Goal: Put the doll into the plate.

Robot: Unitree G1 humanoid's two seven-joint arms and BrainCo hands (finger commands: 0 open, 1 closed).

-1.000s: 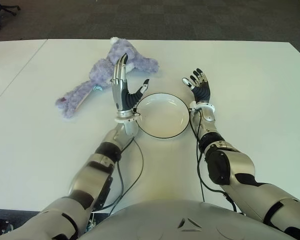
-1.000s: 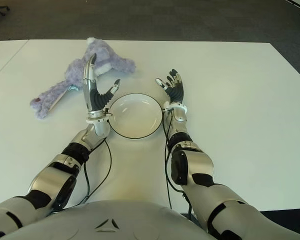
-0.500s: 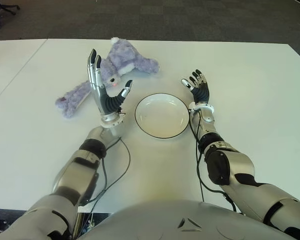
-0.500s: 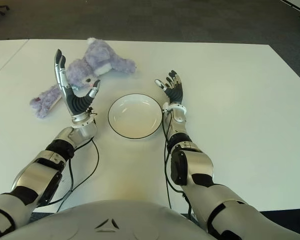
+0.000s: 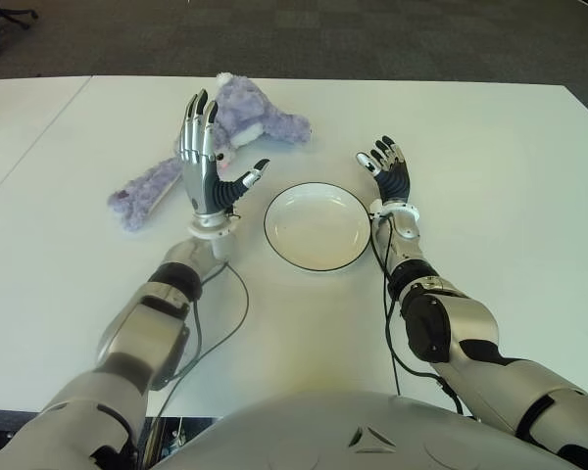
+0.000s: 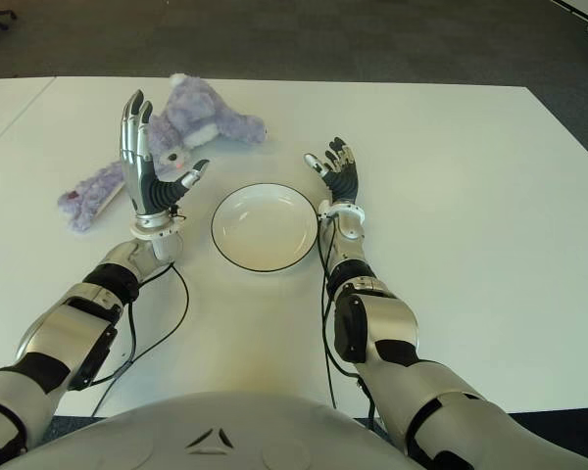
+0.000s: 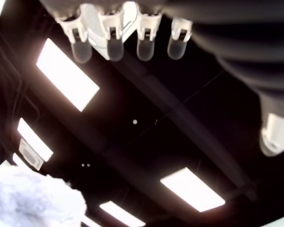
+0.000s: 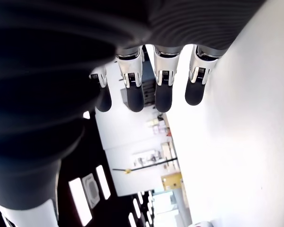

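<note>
Round white black-rimmed plate [image 5: 318,226] sits on the plain white table [image 5: 490,176], fluffy purple plush doll [image 5: 216,132] beyond-left, both hands, left [image 5: 208,168] and right [image 5: 387,174], open-fingered beside it, dark carpet [image 5: 372,39] beyond.

White table [image 5: 510,196] filling most of the eye views, a seam line [image 5: 34,142] across its left part, dark grey carpet [image 5: 372,39] beyond the far edge, black chair base [image 5: 15,15] top left, bright ceiling light panels [image 7: 66,73] overhead

doll [image 5: 230,122]: pale lilac plush, white muzzle patch | plate [image 5: 318,226]: white, thin black rim | table [image 5: 490,176]: plain white | left hand [image 5: 208,166]: silver and black | right hand [image 5: 387,173]: silver fingers, black tips
</note>
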